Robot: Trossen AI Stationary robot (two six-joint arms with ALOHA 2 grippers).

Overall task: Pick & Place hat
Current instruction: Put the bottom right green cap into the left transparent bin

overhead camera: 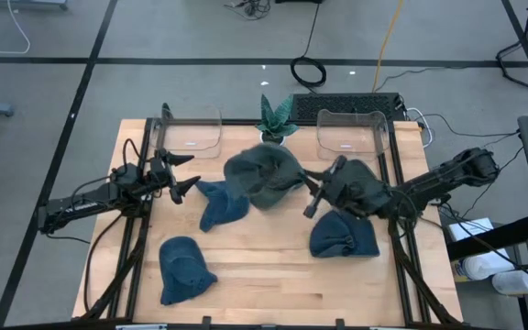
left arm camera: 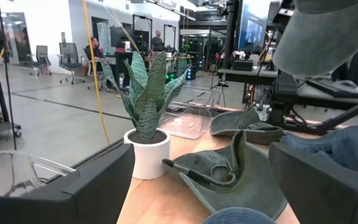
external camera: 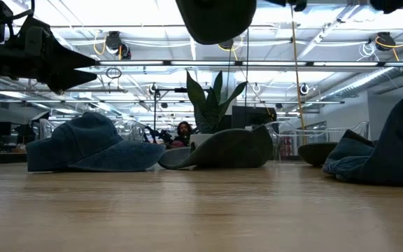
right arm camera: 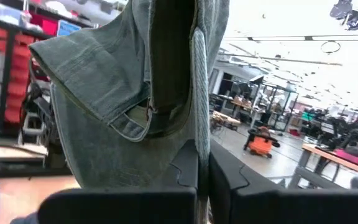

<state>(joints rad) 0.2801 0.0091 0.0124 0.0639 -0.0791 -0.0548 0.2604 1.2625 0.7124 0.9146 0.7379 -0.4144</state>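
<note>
The right gripper is clamped on a grey-green cap, lifted above the table; the left gripper gapes wide, empty.

Open workshop hall around a wooden table

The table has a pale plank top in a dark frame and stands on a grey floor crossed by dark tape lines, with a coiled black cable and a yellow cord lying behind it. A potted snake plant in a white pot sits at the table's far edge between two clear plastic bins. Beyond, the low view shows a white ceiling with pipes and strip lights, and a seated person far off. Office chairs and desks stand on the hall floor; red storage bins line shelving.
</note>
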